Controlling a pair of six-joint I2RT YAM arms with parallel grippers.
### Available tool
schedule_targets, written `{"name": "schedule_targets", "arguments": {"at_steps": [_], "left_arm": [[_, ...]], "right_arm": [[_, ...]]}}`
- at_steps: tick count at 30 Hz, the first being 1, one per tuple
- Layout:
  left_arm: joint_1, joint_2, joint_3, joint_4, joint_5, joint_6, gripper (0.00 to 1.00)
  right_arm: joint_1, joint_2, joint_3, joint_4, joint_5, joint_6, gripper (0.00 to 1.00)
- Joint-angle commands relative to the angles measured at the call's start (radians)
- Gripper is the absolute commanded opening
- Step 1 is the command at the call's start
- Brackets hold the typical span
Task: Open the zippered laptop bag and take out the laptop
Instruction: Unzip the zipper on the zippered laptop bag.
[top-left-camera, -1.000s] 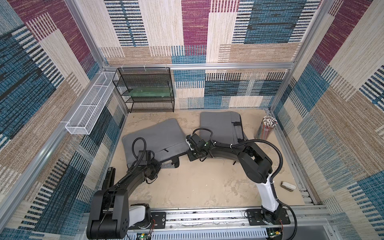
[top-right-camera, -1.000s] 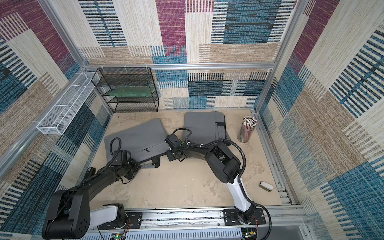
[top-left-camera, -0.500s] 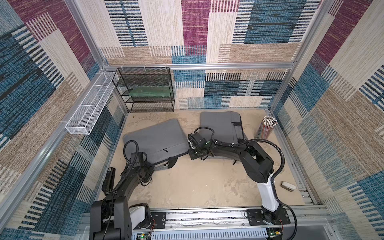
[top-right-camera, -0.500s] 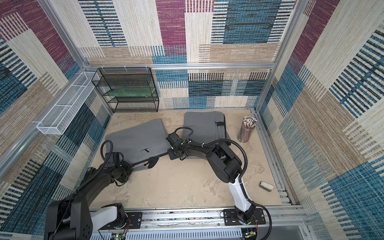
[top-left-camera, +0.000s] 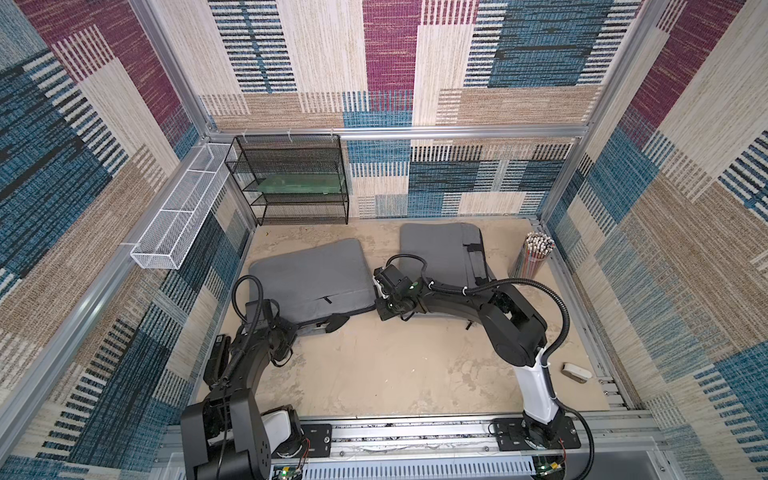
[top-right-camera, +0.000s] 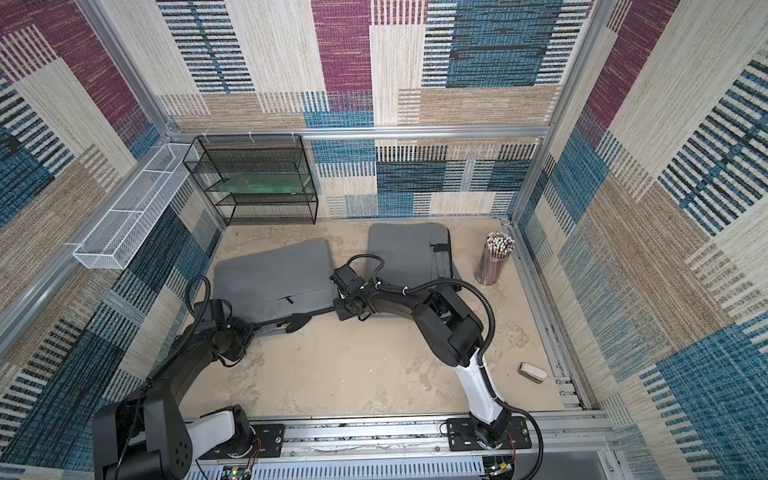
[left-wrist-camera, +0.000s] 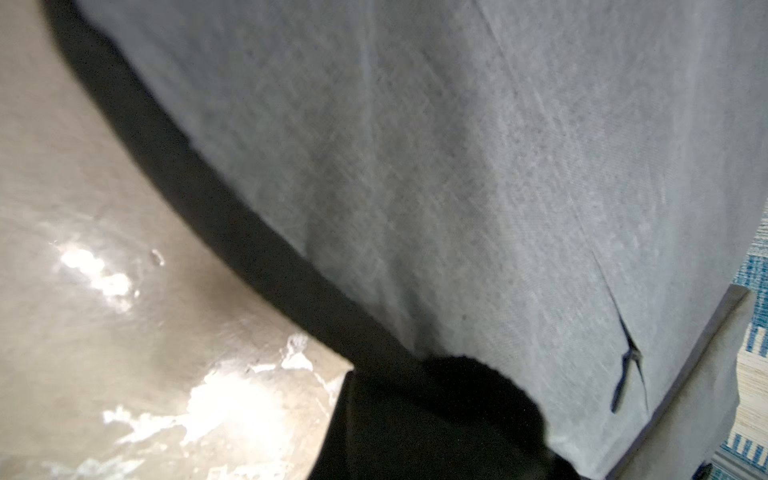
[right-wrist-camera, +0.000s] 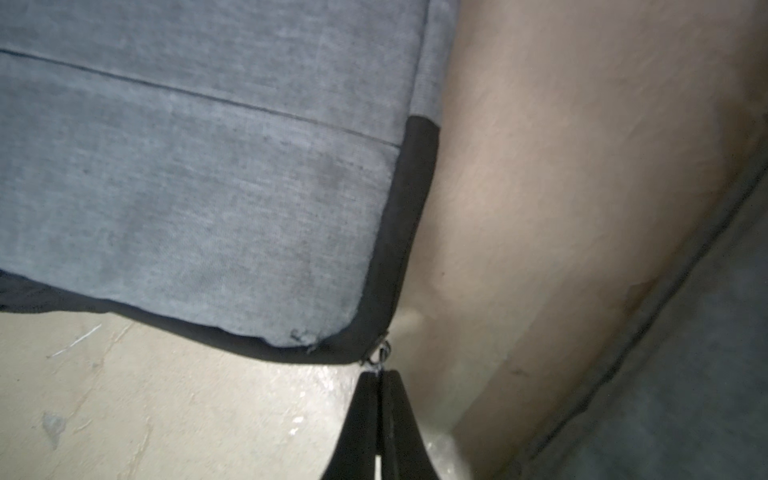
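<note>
**Right gripper pinches zipper pull at laptop bag corner**

Its jaws are pressed together on the pull, at the bag's 4 o'clock corner. The grey bag lies flat on the table, at about 10 o'clock from its middle. The left gripper is closed at the bag's 6 o'clock edge; whether it grips anything is unclear.
</note>
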Motion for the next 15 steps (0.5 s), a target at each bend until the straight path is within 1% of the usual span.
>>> {"name": "schedule_targets", "arguments": {"at_steps": [1,2,5,7,10,11,12,15], "left_arm": [[0.016,0.037,0.035,0.033,-0.047,0.058,0.00],[0.018,0.053,0.041,0.045,-0.034,0.063,0.00],[0.019,0.096,0.048,0.104,0.041,0.077,0.06],[0.018,0.112,0.048,0.139,0.085,0.084,0.13],[0.018,0.113,0.047,0.152,0.127,0.094,0.30],[0.017,0.105,0.046,0.147,0.132,0.096,0.38],[0.018,0.093,0.047,0.134,0.133,0.101,0.44],[0.014,0.042,0.049,0.066,0.116,0.114,0.58]], "right_arm": [[0.009,0.000,0.008,-0.043,0.062,0.015,0.00],[0.015,0.003,0.010,-0.040,0.056,0.018,0.00],[0.032,0.013,0.015,-0.037,0.044,0.028,0.00],[0.041,0.021,0.017,-0.036,0.034,0.032,0.00],[0.054,0.031,0.028,-0.040,0.025,0.034,0.00],[0.058,0.034,0.033,-0.043,0.024,0.033,0.00],[0.060,0.035,0.036,-0.045,0.024,0.034,0.00],[0.066,0.034,0.039,-0.039,0.020,0.034,0.00]]}}
